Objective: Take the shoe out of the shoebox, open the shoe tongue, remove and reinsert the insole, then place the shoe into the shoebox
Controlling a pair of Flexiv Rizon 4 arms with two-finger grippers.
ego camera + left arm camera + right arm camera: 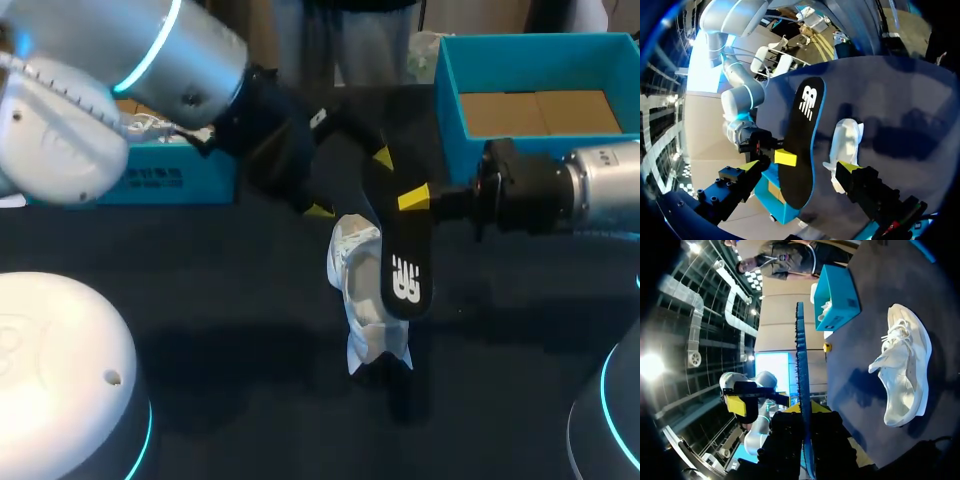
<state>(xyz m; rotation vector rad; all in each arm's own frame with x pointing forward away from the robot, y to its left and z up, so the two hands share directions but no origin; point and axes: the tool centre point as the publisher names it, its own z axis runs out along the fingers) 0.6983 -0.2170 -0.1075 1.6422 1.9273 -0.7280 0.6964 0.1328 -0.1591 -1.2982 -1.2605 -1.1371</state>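
1. The insole (403, 262) is gripped by the right gripper (408, 200) near the middle, and it is held in the air well above the shoe (358, 290). Because only a small part is pinched, the insole can be turned or let slip if it is pressed against the shoe's opening.
2. The left gripper (799, 166) is held wide open above the shoe, with one finger on each side of the insole, and nothing is touched by it. If it is closed while the right gripper is moved, the insole can be bent or pulled out of line.
3. The two grippers are placed very near each other above the shoe. A knock between their fingers is possible if both are moved at once.
4. The shoe is left free on the table (250, 310), and it is not held by anything. It can be pushed away or tipped when the insole is driven in, so the insole may be folded at the heel instead of being laid flat.
5. How the shoe's opening is turned cannot be told surely. If the tongue is fallen back over it, the insole can be blocked.
6. The shoebox (447, 95) is well apart from the shoe, on the right arm's side. The shoe can be dropped on the way if it is taken badly.
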